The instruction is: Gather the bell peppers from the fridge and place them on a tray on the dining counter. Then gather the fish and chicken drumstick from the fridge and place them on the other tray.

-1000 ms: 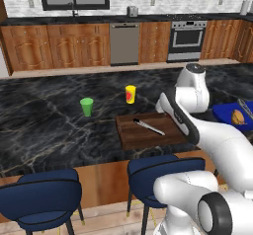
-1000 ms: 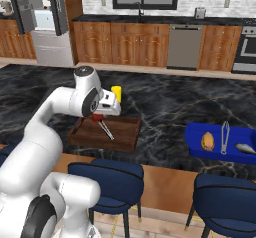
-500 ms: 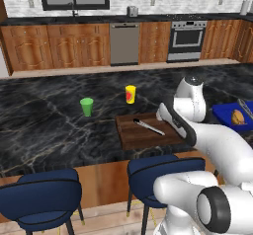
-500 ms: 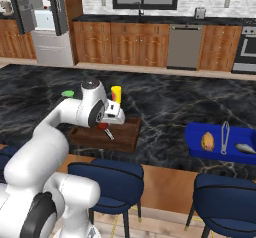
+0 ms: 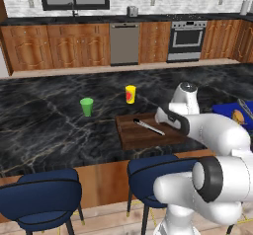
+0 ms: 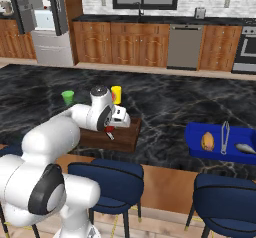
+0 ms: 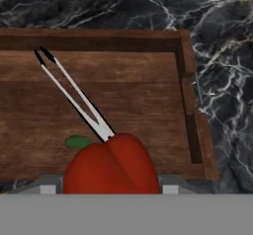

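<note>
Hand view puts the red bell pepper (image 7: 112,166) right at the bottom of the picture, its green stem (image 7: 76,141) poking out to one side, directly over the wooden tray (image 7: 148,110). The gripper (image 6: 111,130) is partly closed around it; the fingertips themselves are hidden behind the fruit, but in the right base view a patch of red shows just under the hand, so the pepper looks held rather than resting. It hangs low over the near part of the tray, and whether it touches the wood cannot be told.

Lying across the tray floor is a pair of metal tongs (image 7: 74,96), running from the far left corner down to just beside the pepper (their joined end appears to sit almost under it). That is the main hazard: released here, the pepper could land on the tongs, tip and roll. It also sits close to the tray's near rim, so a drop from any height might bounce it onto the black marble counter (image 5: 44,130).

Beyond the tray stand a yellow cup (image 5: 130,94) and a green cup (image 5: 87,106), well clear. To the right, the blue tray (image 6: 220,154) holds the chicken drumstick (image 6: 207,141), another pair of tongs (image 6: 224,137) and the fish (image 6: 245,148).
</note>
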### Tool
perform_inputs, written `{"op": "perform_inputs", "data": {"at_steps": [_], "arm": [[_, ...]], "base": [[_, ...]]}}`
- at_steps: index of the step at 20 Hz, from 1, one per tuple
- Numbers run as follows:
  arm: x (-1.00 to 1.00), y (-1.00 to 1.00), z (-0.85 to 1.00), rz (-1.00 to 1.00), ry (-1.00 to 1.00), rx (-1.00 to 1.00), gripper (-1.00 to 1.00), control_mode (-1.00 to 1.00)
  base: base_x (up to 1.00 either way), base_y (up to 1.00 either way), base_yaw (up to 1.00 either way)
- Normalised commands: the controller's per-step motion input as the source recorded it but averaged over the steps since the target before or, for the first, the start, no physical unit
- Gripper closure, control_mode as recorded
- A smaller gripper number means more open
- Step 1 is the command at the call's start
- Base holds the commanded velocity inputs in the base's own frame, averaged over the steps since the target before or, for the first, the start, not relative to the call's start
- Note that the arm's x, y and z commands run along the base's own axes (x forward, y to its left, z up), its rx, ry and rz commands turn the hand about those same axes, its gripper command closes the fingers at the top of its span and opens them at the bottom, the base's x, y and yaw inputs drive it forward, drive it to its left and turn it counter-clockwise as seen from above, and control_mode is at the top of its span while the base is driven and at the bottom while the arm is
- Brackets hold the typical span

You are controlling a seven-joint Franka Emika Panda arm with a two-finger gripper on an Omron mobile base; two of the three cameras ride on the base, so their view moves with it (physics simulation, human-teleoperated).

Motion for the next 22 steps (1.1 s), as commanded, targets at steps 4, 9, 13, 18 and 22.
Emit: {"op": "perform_inputs", "data": {"at_steps": [4, 9, 13, 18, 22], "arm": [[0.28, -0.1, -0.27, 0.0, 0.0, 0.0, 1.0, -1.0], [0.39, -0.04, -0.3, 0.0, 0.0, 0.0, 1.0, -1.0], [0.33, 0.0, -0.3, 0.0, 0.0, 0.0, 1.0, -1.0], [0.23, 0.0, -0.26, 0.0, 0.0, 0.0, 1.0, -1.0], [0.03, -0.02, -0.09, 0.0, 0.0, 0.0, 1.0, -1.0]], "base": [[0.0, 0.0, 0.0], [0.0, 0.0, 0.0], [0.0, 0.0, 0.0], [0.0, 0.0, 0.0], [0.0, 0.0, 0.0]]}}
